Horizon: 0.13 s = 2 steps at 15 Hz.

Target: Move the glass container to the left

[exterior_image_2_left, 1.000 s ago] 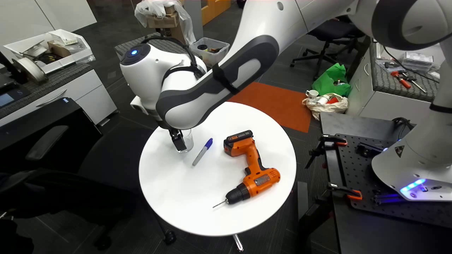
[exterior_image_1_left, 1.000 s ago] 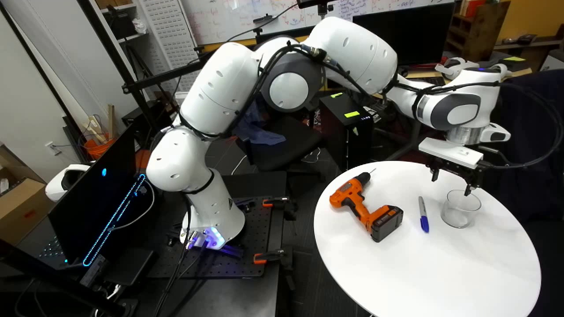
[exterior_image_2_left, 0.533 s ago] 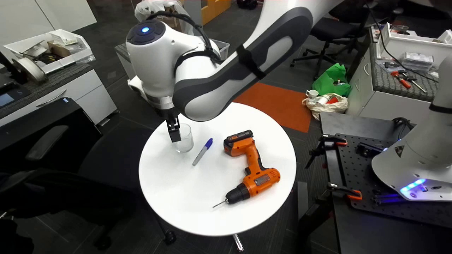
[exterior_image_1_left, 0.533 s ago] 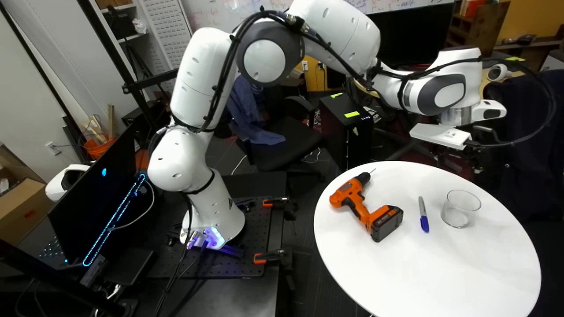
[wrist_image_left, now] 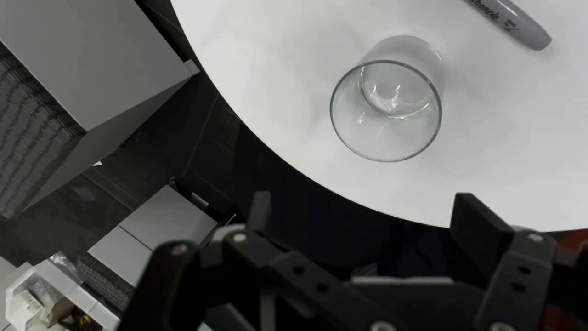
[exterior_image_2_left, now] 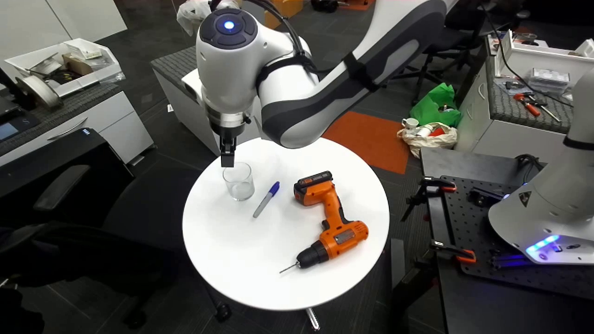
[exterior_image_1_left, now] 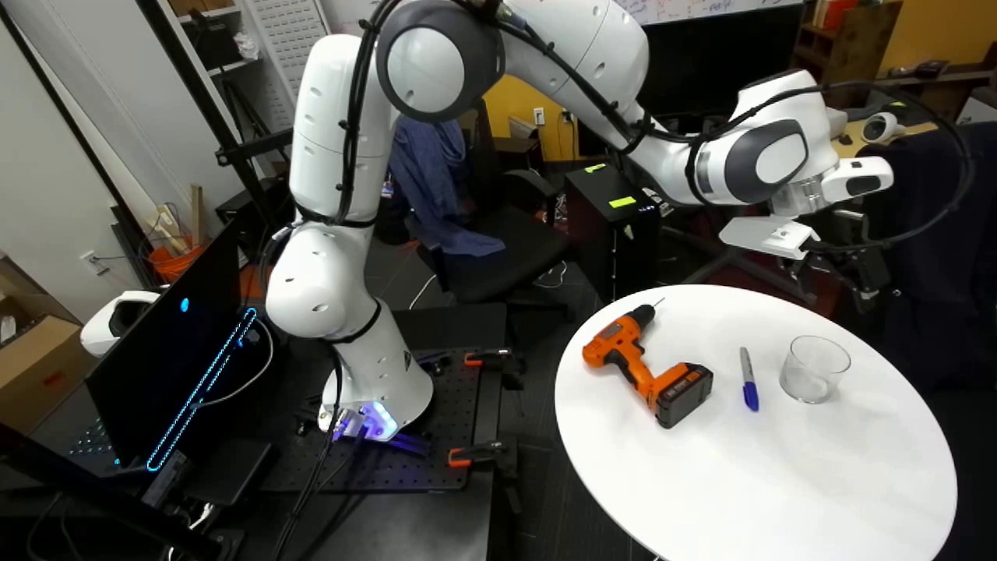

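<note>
The glass container point(exterior_image_1_left: 815, 369) is a clear round cup standing upright on the white table, also visible in an exterior view point(exterior_image_2_left: 239, 182). In the wrist view the glass point(wrist_image_left: 386, 115) is seen from above at an angle and looks empty. My gripper point(wrist_image_left: 360, 207) is open with nothing between its fingers. It is raised above the table near the edge, apart from the glass; the glass lies ahead of the fingertips in the wrist view. The gripper also shows in both exterior views point(exterior_image_1_left: 835, 287) point(exterior_image_2_left: 228, 159), where its fingers are partly hidden or dark against the background.
A blue-capped grey pen point(exterior_image_1_left: 748, 379) lies beside the glass. An orange-and-black drill point(exterior_image_1_left: 642, 366) lies past the pen on the round white table point(exterior_image_1_left: 748, 499). A black chair point(exterior_image_2_left: 139, 218) stands close to the table's edge.
My gripper has lifted up and away from the glass, back toward the table's edge, and its tilt has changed. The glass, pen and drill have stayed in place.
</note>
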Available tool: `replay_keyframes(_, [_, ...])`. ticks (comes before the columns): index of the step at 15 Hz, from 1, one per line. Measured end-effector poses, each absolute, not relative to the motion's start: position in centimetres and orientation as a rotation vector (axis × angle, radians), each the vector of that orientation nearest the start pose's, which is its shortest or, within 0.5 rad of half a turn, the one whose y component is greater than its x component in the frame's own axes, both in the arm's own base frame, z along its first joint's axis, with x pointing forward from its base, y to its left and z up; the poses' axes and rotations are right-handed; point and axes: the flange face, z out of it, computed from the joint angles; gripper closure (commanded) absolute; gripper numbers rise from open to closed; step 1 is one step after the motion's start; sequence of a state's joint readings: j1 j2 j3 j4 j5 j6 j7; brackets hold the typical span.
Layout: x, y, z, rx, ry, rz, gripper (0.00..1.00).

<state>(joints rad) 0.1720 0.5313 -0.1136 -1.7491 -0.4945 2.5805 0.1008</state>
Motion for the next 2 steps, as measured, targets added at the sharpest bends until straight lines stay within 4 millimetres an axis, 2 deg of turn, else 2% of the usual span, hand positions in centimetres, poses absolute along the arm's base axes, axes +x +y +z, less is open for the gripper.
replay_keyframes(2, [68.82,5.89,29.7,-3.389,-0.63,-0.55,0.0])
